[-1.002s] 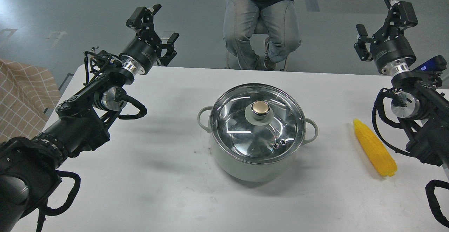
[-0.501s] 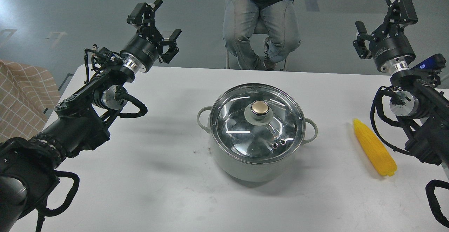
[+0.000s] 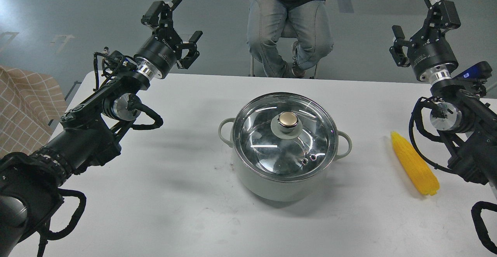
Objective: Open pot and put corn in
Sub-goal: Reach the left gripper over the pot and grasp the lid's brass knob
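Observation:
The pale grey-green pot (image 3: 268, 185) stands at the middle of the white table (image 3: 155, 195). Its round glass lid (image 3: 256, 132) with a brass-coloured knob (image 3: 288, 119) rests on top, closing it. The yellow corn (image 3: 414, 163) lies on the table to the pot's right, its tapered end pointing away from me. My left gripper (image 3: 179, 21) is open and empty, raised above the table's far left edge. My right gripper (image 3: 414, 23) is open and empty, raised above the far right, beyond the corn.
A seated person in jeans (image 3: 289, 24) is just past the table's far edge, behind the pot. A checked cloth (image 3: 23, 105) lies off the table's left side. Grey floor surrounds the table.
My left gripper has risen a little and shifted right. My right gripper has stayed in about the same place. The pot, lid and corn have not moved.

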You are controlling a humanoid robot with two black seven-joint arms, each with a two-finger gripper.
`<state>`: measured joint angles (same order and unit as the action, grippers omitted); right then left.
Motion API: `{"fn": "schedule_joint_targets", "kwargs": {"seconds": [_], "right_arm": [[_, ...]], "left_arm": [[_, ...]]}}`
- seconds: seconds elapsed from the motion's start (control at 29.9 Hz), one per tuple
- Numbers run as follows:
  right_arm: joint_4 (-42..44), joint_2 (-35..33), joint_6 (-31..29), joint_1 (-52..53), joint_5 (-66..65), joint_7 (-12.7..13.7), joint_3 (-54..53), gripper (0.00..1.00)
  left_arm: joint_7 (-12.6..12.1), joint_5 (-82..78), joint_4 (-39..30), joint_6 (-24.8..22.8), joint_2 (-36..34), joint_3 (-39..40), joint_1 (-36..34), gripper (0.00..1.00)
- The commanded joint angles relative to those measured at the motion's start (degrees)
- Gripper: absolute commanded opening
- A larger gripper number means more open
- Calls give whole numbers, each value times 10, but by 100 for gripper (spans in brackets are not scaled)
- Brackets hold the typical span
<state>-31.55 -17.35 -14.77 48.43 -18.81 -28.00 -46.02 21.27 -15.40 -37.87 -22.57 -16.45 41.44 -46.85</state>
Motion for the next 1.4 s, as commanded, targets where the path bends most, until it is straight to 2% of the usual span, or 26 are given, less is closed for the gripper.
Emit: {"fn": "schedule_joint_targets", "kwargs": {"seconds": [0.0,0.27,0.4,0.47,0.6,0.77,0.97,1.07,1.2,1.37], "right_arm": [[0,-10,0,-1,0,0,1,100],[2,-26,0,-3,-1,0,3,100],[4,-28,11,-12,-1,0,4,100],[4,-28,12,-16,-1,0,4,100],[4,-28,17,-22,-1,0,4,100],[2,-30,18,-22,-1,0,4,100],[2,-30,18,-22,-1,0,4,100],[2,-30,18,-22,-1,0,4,100],[2,-30,18,-25,-1,0,4,100],[2,-30,18,-26,-2,0,4,100]], "left_arm": [[0,-16,-22,7,-24,-2,-8,97],[7,-212,-170,42,-124,0,-34,96],[10,-384,-285,101,-171,0,-33,95],[14,-453,-311,125,-179,0,-32,95],[24,-715,-390,188,-178,-2,-24,95],[29,-891,-437,204,-171,-32,-24,95],[35,-1039,-441,203,-155,-107,-34,95],[34,-1089,-429,202,-119,-148,-39,95],[34,-1096,-398,202,-87,-188,-39,95],[33,-1096,-361,202,-45,-203,-47,95]]}}
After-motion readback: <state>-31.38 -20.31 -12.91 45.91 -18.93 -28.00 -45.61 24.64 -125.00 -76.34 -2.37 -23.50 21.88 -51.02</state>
